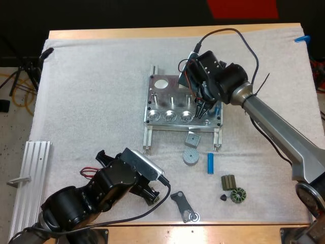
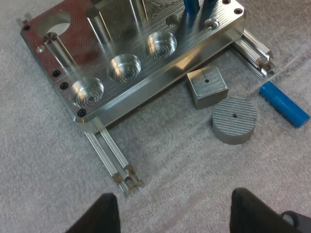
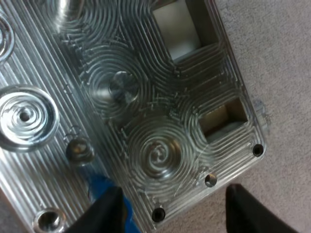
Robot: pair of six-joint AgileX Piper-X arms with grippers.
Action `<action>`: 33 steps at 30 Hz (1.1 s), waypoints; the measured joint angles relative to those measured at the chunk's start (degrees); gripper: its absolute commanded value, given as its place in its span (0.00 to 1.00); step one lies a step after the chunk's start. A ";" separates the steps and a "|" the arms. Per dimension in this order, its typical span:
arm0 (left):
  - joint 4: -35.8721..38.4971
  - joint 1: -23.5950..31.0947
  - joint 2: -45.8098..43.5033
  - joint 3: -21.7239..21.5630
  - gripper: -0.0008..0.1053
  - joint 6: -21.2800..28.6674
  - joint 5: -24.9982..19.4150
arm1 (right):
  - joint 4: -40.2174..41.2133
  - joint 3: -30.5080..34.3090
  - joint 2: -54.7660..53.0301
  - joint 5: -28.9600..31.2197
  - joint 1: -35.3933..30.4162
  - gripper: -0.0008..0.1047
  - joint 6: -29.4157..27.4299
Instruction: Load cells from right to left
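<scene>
High view: the right gripper is held over the metal fixture at its right end. A loose blue cell is laid near-to-far on the mat, on the fixture's near side. Left wrist view: the left gripper is seen with fingers spread, empty. Right wrist view: fingers are parted, nothing clamped.

High rear view, wrist views share fixture

You have a bare-metal fixture, bright and scored all over with fine curling tool marks. The mat is white cloth with a rough nap. The ribbed disc is dull grey metal; the blue cylinder looks smooth, perhaps plastic-wrapped.
</scene>
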 measured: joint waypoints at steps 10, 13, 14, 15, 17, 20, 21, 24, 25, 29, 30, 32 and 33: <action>0.00 0.00 0.00 0.00 0.48 0.00 0.00 | -1.09 1.46 0.47 0.06 0.00 0.45 -0.47; 0.00 0.00 0.00 0.00 0.48 0.00 0.00 | -0.75 1.46 0.89 0.06 0.00 0.45 -0.47; 0.00 0.00 0.00 0.00 0.48 0.00 0.00 | -0.59 1.71 0.89 0.06 0.00 0.45 -0.47; 0.00 0.00 0.00 0.00 0.48 0.00 0.00 | -0.24 1.69 0.89 0.19 0.00 0.45 -0.47; 0.00 0.00 0.00 0.00 0.48 0.00 0.00 | 0.35 1.69 0.89 0.18 0.00 0.45 -0.47; 0.00 0.00 0.00 0.00 0.48 0.00 0.00 | 0.73 1.69 0.89 0.18 0.00 0.45 -0.47; 0.00 0.00 0.00 0.00 0.48 0.00 0.00 | 0.82 1.69 0.89 0.30 0.00 0.45 -0.47; 0.00 0.00 0.00 0.00 0.48 0.00 0.00 | 0.95 1.69 0.89 0.42 0.00 0.45 0.06; 0.00 0.00 0.00 0.00 0.48 0.00 0.00 | 0.95 1.69 0.89 0.42 0.00 0.45 0.31; 0.00 0.00 0.00 0.00 0.48 0.00 0.00 | 1.09 1.69 0.76 0.41 0.00 0.45 0.88; 0.00 0.00 0.00 0.00 0.48 0.00 0.00 | 1.09 1.69 0.76 0.41 0.00 0.45 1.20; 0.00 0.00 0.00 0.00 0.48 0.00 0.00 | 1.09 1.69 0.76 0.41 0.00 0.45 1.28; 0.00 0.00 0.00 0.00 0.48 0.00 0.00 | 1.09 1.69 0.76 0.41 0.00 0.45 1.28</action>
